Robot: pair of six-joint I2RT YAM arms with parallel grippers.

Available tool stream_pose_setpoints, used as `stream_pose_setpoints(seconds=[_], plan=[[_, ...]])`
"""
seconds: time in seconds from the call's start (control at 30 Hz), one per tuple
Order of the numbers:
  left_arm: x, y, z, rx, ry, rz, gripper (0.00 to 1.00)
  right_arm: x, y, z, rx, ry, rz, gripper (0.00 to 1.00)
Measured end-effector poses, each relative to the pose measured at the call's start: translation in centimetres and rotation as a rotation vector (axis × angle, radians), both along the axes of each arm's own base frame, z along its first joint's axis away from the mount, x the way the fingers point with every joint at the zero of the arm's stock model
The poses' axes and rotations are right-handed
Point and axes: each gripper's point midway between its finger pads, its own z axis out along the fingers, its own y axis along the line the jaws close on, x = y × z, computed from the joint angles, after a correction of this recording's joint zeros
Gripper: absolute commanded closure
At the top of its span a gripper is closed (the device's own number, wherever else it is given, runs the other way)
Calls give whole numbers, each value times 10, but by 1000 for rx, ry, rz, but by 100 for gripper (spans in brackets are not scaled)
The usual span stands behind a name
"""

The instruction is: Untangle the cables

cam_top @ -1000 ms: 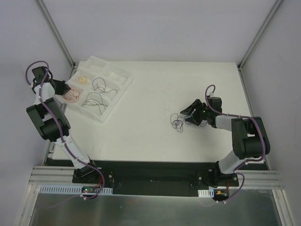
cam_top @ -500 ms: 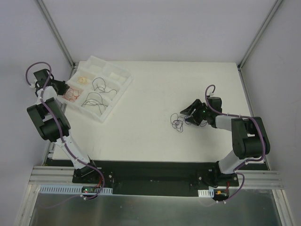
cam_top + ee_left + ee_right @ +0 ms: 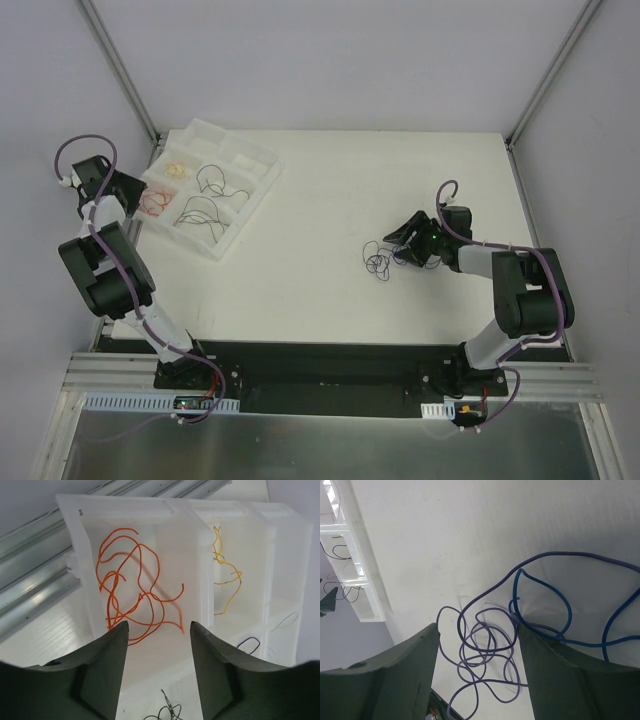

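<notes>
The purple wire (image 3: 485, 647) and the blue wire (image 3: 569, 611) lie tangled just ahead of my right gripper (image 3: 477, 640), whose jaws stand spread and empty. They look light and limp — I would pinch a free outer loop, not the knot. The left gripper (image 3: 157, 627), also spread and empty, has drawn back a little from the orange wires (image 3: 130, 585) in the tray (image 3: 145, 505); the right arm has not moved.

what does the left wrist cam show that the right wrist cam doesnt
Left wrist only: thin orange wires curled in one compartment, a thin yellow wire in the next, beyond the open left claw. Right wrist only: looped thin purple wire tangled with a thin blue wire on the white table, beyond the open right claw. Both: the white plastic compartment tray, close in the left view, distant in the right.
</notes>
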Motion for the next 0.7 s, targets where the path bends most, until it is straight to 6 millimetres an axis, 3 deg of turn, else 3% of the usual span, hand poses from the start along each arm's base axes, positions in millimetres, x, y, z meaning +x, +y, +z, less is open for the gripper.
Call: stream_pose_setpoints(seconds=[0.17, 0.27, 0.4, 0.47, 0.53, 0.6, 0.7], plan=[[-11, -7, 25, 45, 0, -9, 27, 0, 0, 0, 0, 0, 0, 33], [-17, -19, 44, 64, -18, -28, 26, 0, 0, 0, 0, -3, -1, 32], [-24, -57, 70, 106, -58, -112, 28, 0, 0, 0, 1, -9, -1, 32], [-23, -90, 78, 127, -74, -202, 31, 0, -1, 0, -1, -11, -3, 32], [-20, -141, 81, 151, -86, -353, 33, -1, 0, 0, -9, -14, -3, 32], [-18, -208, 82, 167, -109, -568, 33, -2, 1, 0, -24, -19, 2, 32], [-37, -311, 76, 180, -141, -901, 34, -7, 9, 0, -47, -25, 48, 33]])
